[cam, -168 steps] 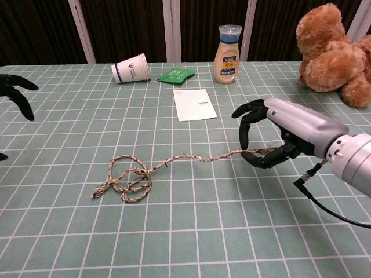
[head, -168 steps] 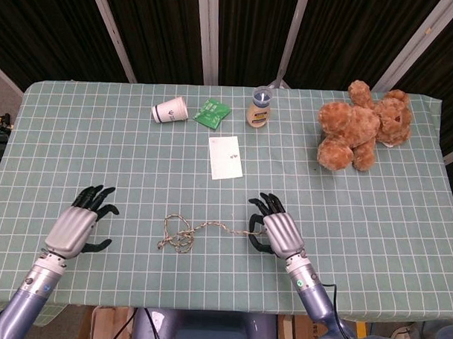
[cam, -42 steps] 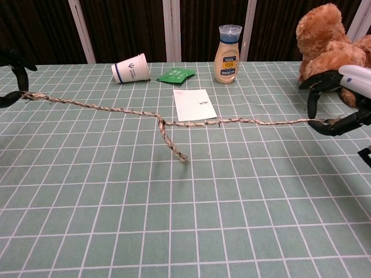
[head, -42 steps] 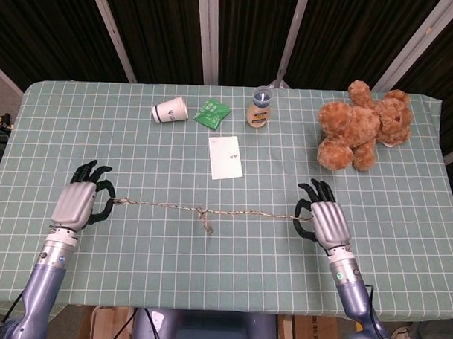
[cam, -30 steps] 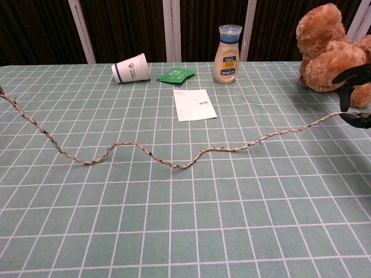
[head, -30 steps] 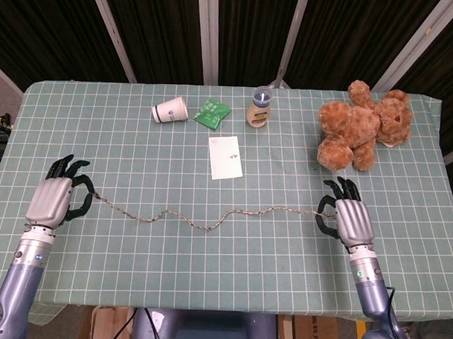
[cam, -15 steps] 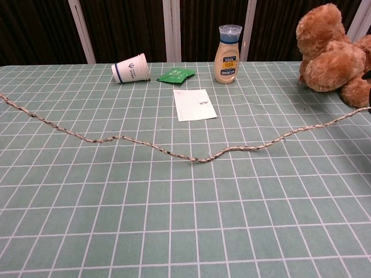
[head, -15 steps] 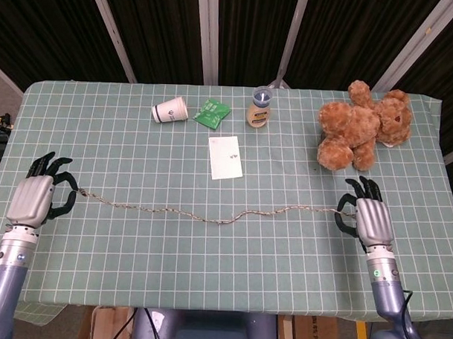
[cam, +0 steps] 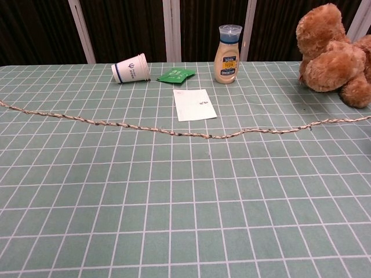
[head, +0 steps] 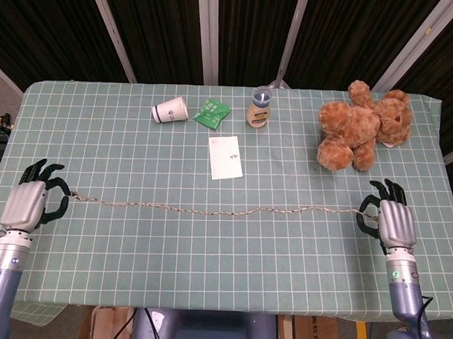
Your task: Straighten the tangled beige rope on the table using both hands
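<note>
The beige rope [head: 210, 210] stretches nearly straight across the table from left to right, with only a slight sag at its middle [cam: 208, 136]. My left hand [head: 30, 201] pinches its left end near the table's left edge. My right hand [head: 392, 218] pinches the right end near the right edge, below the teddy bear. Both hands are outside the chest view, where the rope runs off both sides of the frame.
A white card [head: 225, 157] lies just behind the rope's middle. Further back are a tipped paper cup [head: 170, 109], a green packet [head: 210, 113] and a sauce bottle [head: 261, 107]. A brown teddy bear [head: 362, 132] sits at the back right.
Both hands have moved further apart, left hand leftward and right hand rightward. The rope's remaining wave has pulled out into an almost straight line.
</note>
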Robot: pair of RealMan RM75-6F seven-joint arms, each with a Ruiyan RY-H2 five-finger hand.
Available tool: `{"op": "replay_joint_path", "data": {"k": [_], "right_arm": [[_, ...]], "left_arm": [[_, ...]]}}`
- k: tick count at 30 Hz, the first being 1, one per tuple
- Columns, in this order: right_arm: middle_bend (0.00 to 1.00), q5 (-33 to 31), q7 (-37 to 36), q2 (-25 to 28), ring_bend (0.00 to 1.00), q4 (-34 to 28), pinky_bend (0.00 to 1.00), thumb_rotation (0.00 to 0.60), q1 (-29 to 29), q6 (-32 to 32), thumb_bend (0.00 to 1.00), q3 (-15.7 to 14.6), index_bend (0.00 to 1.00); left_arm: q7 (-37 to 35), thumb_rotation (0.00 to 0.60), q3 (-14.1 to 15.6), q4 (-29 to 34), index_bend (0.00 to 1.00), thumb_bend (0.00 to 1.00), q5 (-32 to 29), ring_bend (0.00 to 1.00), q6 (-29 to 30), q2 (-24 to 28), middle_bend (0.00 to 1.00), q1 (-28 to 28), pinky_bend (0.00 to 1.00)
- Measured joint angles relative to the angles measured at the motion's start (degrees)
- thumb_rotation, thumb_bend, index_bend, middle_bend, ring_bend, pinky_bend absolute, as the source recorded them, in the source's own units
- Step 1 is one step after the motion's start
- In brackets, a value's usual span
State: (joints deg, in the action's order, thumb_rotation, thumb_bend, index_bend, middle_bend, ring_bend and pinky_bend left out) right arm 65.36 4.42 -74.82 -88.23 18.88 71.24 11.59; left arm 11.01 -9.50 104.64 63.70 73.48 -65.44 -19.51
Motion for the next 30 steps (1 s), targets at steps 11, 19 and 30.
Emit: {"op": "replay_joint_path", "data": {"k": [11, 19, 30], "right_arm": [[0.20, -0.5, -1.1, -0.6, 0.00, 3.4, 0.00, 0.600, -1.0, -1.2, 0.45, -0.9, 0.64], [0.20, -1.3, -0.5, -1.5, 0.00, 6.1, 0.00, 0.600, -1.3, -2.6, 0.45, -1.5, 0.64], [0.20, -2.6, 0.9, -2.3, 0.00, 7.7, 0.00, 0.600, -1.2, -4.3, 0.45, -1.7, 0.62]], "left_arm": [[0.6, 0.600, 1.7, -3.8, 0.59, 0.61, 0.2, 0.00, -1.0, -3.8, 0.17, 0.2, 0.00], [2.8, 0.600, 2.7, -6.4, 0.59, 0.61, -0.5, 0.00, -2.4, -7.5, 0.17, -0.3, 0.00], [7.2, 0.600, 3.8, -9.0, 0.58, 0.61, -1.3, 0.00, -3.5, -11.9, 0.16, -1.3, 0.00]]}}
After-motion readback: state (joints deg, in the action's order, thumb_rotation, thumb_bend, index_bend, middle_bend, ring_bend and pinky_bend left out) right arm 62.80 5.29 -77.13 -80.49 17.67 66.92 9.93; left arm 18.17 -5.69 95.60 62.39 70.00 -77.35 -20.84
